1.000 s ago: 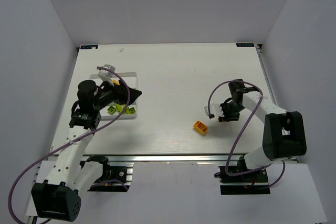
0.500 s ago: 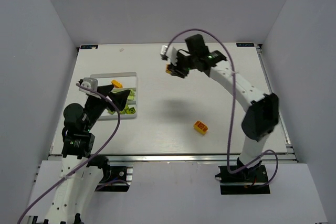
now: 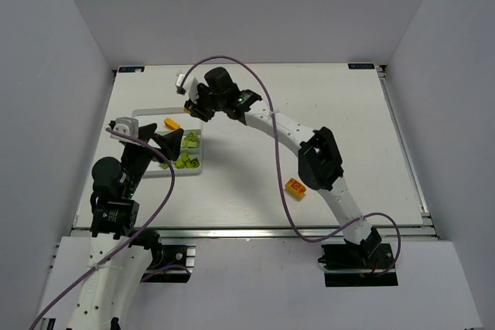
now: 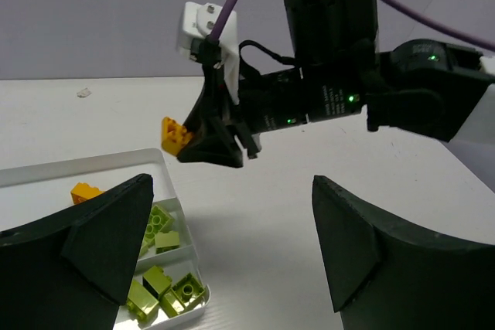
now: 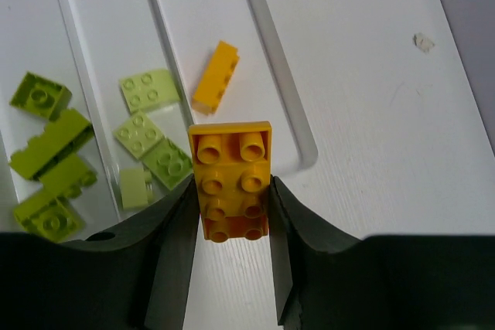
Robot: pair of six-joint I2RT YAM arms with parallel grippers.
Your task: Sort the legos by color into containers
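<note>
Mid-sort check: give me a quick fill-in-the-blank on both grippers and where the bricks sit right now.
The brick clamped in the right gripper is coloured ___. The left gripper is ___ and holds nothing. In the tray, the single orange-yellow piece shares its compartment with ___ lime green bricks. A loose orange-yellow brick lies on the ___, outside the tray.
Missing words: orange-yellow; open; no; table.

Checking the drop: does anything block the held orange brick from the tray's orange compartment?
Nothing visible does. The right gripper holds the brick over the tray edge; the compartment with one loose orange brick lies open just beyond.
</note>
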